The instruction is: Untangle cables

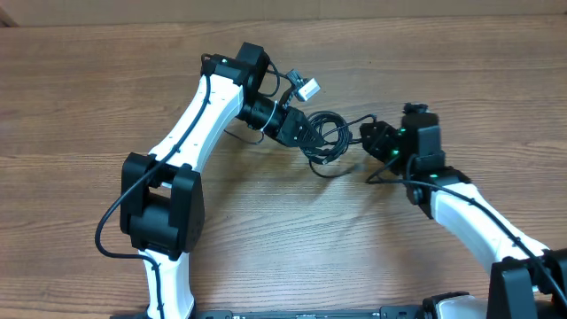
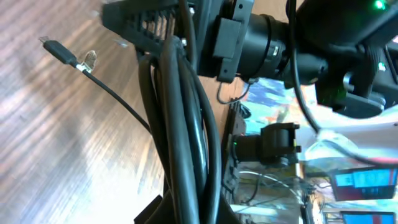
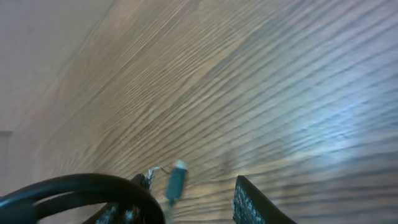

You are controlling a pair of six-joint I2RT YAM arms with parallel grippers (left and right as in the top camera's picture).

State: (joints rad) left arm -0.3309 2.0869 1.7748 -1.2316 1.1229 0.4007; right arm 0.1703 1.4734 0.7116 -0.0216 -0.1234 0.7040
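The cables (image 1: 330, 133) hang as a loose black coil from my left gripper, above the wooden table between both arms. My left gripper (image 1: 308, 135) is at the coil's left side, shut on it. In the left wrist view several strands of the cables (image 2: 183, 124) run up from between the left gripper (image 2: 186, 210) jaws. One thin strand ends in a plug tip (image 2: 56, 50) hanging above the wood. My right gripper (image 1: 368, 138) is at the coil's right edge. In the right wrist view the right gripper (image 3: 186, 208) stands open. A blurred plug tip (image 3: 176, 182) shows between its fingers, untouched, and a cable loop (image 3: 74, 185) crosses its left finger.
A small white camera is fixed at the left arm's wrist. A thin strand (image 1: 379, 177) trails under the right arm. The right arm's wrist (image 2: 267, 43) fills the top of the left wrist view. Bare wood table (image 1: 106, 80) surrounds the arms.
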